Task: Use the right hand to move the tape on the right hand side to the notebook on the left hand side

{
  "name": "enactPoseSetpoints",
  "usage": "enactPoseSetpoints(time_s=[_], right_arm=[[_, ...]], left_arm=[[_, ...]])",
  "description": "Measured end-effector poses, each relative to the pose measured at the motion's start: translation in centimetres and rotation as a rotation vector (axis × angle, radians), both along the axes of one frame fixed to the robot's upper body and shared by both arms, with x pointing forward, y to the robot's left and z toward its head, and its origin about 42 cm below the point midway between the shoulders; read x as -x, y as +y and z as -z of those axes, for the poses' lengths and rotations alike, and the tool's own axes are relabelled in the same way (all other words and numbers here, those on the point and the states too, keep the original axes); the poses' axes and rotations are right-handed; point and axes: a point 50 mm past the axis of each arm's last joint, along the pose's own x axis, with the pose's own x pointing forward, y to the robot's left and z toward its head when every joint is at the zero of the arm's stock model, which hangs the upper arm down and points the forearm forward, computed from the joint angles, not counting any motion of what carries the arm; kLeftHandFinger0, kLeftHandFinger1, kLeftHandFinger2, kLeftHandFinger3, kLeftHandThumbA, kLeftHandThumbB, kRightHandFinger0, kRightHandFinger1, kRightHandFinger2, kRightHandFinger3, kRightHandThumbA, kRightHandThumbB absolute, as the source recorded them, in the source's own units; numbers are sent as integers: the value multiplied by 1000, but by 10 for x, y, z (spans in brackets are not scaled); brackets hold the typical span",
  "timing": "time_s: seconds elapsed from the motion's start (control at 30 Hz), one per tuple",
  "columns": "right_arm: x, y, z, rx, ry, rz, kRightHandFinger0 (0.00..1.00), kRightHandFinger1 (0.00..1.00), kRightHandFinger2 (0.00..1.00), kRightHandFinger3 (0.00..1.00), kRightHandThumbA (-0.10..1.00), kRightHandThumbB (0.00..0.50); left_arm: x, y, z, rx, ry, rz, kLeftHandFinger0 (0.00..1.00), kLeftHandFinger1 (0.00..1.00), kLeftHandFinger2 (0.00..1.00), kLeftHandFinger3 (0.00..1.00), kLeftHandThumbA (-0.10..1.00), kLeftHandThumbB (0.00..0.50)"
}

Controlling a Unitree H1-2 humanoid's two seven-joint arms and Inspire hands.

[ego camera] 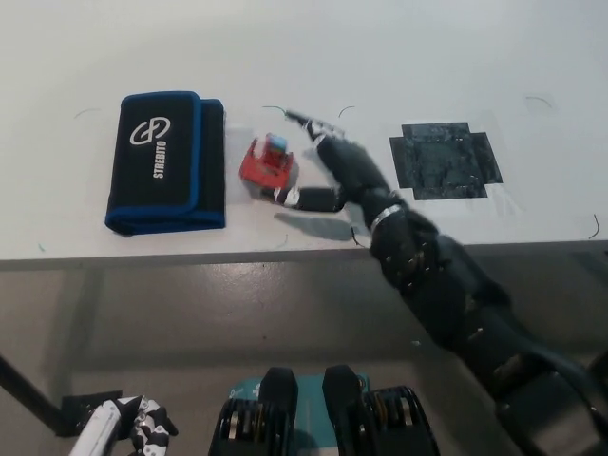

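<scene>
White tabletop (399, 57) fills the upper part of the head view, smooth and bare in most places, with a few thin curved pen marks scattered across it. Its front edge runs across the picture just below the middle, and beneath it lies a grey floor in dull shade. A patch of black tape strips (443, 161), shaped like a rough cross, is stuck flat on the surface at the right. At the left lies the notebook (165, 162), a black case with blue trim and a white logo, resting flat near the table's front edge.

Between those two sits the tape (266, 164), a small red dispenser with a bit of blue on top, resting on the table just beside the notebook's right edge and not on it. The black right hand (328, 171) reaches in from the lower right, its fingers spread apart; one finger extends behind the tape and another lies at its near side, so the hand holds nothing firmly. The white left hand (119, 426) rests low at the bottom left corner, below the table; it is closed.
</scene>
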Motion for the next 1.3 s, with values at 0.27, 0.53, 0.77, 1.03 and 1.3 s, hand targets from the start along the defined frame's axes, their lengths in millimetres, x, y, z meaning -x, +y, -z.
enactPoseSetpoints(time_s=[0.27, 0.53, 0.77, 1.03, 1.3], right_arm=[[16, -32, -32, -38, -143, -25, 1000, 1000, 1000, 1000, 821, 405], [56, -58, -33, -49, -197, -42, 1000, 1000, 1000, 1000, 853, 428], [113, -89, -12, -73, -192, -23, 1000, 1000, 1000, 1000, 768, 359], [202, -147, 11, -100, -168, 70, 1000, 1000, 1000, 1000, 787, 333], [310, -196, 68, -48, 46, 166, 1000, 1000, 1000, 1000, 860, 296]], left_arm=[[0, 0, 2, 0, 7, -2, 214, 154, 200, 365, 48, 96], [0, 1, 5, 2, 19, -6, 244, 163, 203, 368, 26, 88], [0, 1, 6, 3, 22, -7, 221, 148, 175, 349, 53, 95], [2, 2, 10, 4, 36, -11, 207, 150, 190, 357, 25, 97], [11, 5, 17, 12, 64, -25, 215, 155, 198, 370, 23, 96]])
